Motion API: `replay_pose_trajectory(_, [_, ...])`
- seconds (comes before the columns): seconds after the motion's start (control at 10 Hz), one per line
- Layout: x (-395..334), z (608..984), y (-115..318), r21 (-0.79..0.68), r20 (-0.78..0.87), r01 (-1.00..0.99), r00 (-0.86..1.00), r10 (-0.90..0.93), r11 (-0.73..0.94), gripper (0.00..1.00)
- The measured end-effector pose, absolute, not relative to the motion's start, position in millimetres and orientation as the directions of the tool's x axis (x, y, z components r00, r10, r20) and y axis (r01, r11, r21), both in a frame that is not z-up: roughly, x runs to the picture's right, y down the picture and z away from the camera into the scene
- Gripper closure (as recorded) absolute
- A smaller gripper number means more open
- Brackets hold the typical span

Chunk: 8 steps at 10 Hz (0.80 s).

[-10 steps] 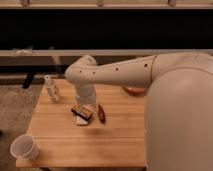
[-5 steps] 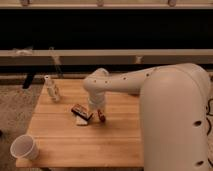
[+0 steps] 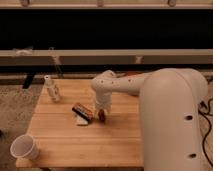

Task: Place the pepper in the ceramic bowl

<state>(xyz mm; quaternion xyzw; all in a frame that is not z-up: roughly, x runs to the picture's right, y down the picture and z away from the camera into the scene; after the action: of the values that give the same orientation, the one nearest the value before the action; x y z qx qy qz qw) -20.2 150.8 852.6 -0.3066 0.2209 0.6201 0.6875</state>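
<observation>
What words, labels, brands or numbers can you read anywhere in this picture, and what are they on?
No text can be read anywhere.
Dark block: orange stripe, any print unreadable.
Small bottle: any label unreadable.
White cup: no print seen.
Gripper, low over the table beside the block, at the pepper: no marking seen.

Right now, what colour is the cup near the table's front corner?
White. The camera view shows the cup plainly. The claw is down at the pepper.
</observation>
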Motion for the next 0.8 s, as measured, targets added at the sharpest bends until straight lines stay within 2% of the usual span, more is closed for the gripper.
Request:
replay_pose_trajectory(0.5, [-16,865,162,-0.133,-0.706,-0.989,0.144,0.694,0.070,0.35])
replay_pose_trajectory(0.6, [-16,867,165,-0.131,-0.711,-0.988,0.149,0.687,0.079,0.40])
replay_pose_trajectory(0.8, [-20,869,167,-0.130,-0.725,-0.987,0.157,0.671,0.090,0.60])
